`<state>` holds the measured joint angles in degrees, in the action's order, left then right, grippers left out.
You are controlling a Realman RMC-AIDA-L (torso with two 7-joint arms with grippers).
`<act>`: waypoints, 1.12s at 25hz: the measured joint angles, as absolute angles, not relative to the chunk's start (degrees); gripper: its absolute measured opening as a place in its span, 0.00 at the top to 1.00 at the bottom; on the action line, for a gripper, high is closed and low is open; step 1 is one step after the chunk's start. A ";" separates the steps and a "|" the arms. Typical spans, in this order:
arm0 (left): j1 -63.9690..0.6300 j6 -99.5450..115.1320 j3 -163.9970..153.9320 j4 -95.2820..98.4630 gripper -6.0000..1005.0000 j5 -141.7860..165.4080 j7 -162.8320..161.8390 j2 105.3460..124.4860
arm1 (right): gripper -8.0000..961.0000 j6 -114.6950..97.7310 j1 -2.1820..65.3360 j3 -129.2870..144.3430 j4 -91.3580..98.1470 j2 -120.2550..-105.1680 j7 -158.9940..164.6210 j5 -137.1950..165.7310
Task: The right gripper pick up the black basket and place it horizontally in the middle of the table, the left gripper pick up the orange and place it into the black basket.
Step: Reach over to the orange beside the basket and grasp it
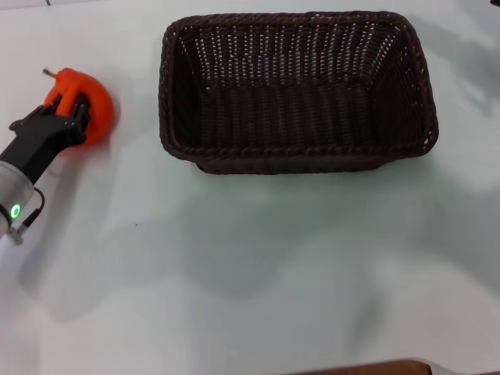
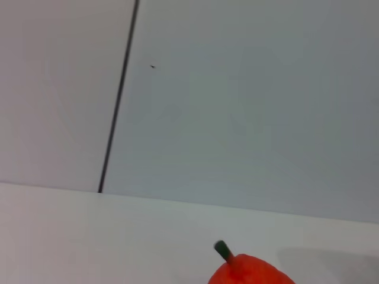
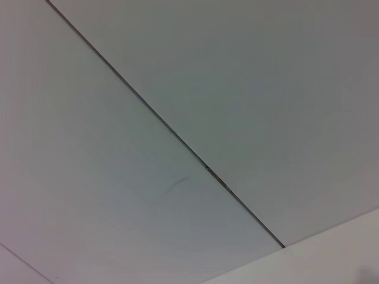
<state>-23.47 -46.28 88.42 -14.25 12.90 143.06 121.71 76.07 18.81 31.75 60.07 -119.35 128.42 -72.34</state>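
The black basket (image 1: 297, 86) lies lengthwise across the far middle of the white table (image 1: 258, 258), open side up and empty. The orange (image 1: 94, 109) rests on the table at the far left, its stem pointing away to the left. My left gripper (image 1: 74, 111) reaches in from the left edge and lies over the orange, touching it. The orange's neck and stem also show in the left wrist view (image 2: 246, 269). The right gripper is out of view. The right wrist view shows only a pale panelled surface.
A brown strip (image 1: 367, 367) runs along the table's near edge. A dark seam (image 2: 118, 94) crosses the pale wall panels behind the table.
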 joint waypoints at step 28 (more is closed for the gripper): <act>-18.16 -71.94 86.84 -27.81 0.94 27.77 137.41 123.53 | 0.38 75.72 21.26 31.03 55.74 -119.27 123.39 -76.20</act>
